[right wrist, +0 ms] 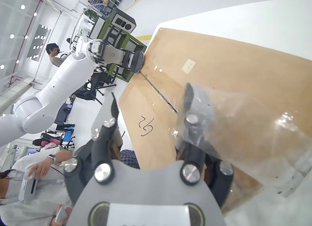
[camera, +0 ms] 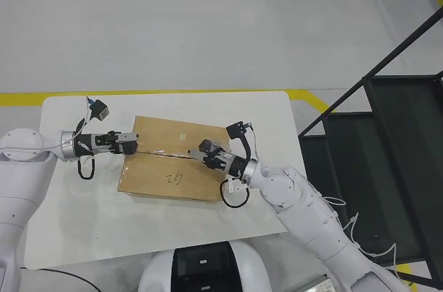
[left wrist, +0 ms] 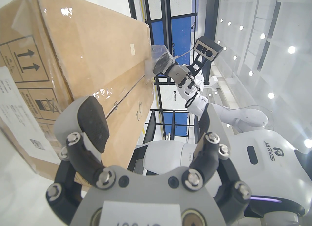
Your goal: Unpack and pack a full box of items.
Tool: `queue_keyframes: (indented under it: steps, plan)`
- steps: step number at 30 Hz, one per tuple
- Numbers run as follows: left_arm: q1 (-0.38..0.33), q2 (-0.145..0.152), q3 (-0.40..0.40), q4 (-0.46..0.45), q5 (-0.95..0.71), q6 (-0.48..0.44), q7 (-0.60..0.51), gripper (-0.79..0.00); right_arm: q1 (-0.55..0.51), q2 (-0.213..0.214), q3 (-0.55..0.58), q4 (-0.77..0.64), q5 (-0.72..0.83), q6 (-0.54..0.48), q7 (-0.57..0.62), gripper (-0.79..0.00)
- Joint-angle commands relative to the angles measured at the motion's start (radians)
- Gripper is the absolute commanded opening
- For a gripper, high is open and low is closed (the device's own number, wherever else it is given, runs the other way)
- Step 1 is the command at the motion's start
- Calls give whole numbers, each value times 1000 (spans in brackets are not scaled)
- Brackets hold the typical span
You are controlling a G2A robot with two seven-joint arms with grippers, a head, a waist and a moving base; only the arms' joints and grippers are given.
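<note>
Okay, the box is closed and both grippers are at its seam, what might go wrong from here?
The right gripper has clear tape clinging to one finger; it may stay stuck and foul later grasps. The left gripper stands open at the seam end of the box; pushing there might slide it across the table.

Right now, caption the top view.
Left tool and right tool at opposite ends of the seam on the closed cardboard box.
</note>
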Motion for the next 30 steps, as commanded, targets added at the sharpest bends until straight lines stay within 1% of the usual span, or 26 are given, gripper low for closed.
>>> queue_keyframes:
  steps: [1,5,12,15,22,30]
  plan:
    - [0,0,0,0,0,0,0,0,-9,2,8,-10,3,9,6,-785]
    - [0,0,0,0,0,0,0,0,0,1,9,-7,25,7,23,-785]
    - [0,0,0,0,0,0,0,0,70,-15,-26,49,105,-28,42,-785]
    - [0,0,0,0,0,0,0,0,83,-18,-32,52,110,-32,44,-785]
    - [0,0,0,0,0,0,0,0,99,-25,-55,90,123,-18,71,-785]
    - [0,0,0,0,0,0,0,0,158,-43,-116,143,76,29,78,-785]
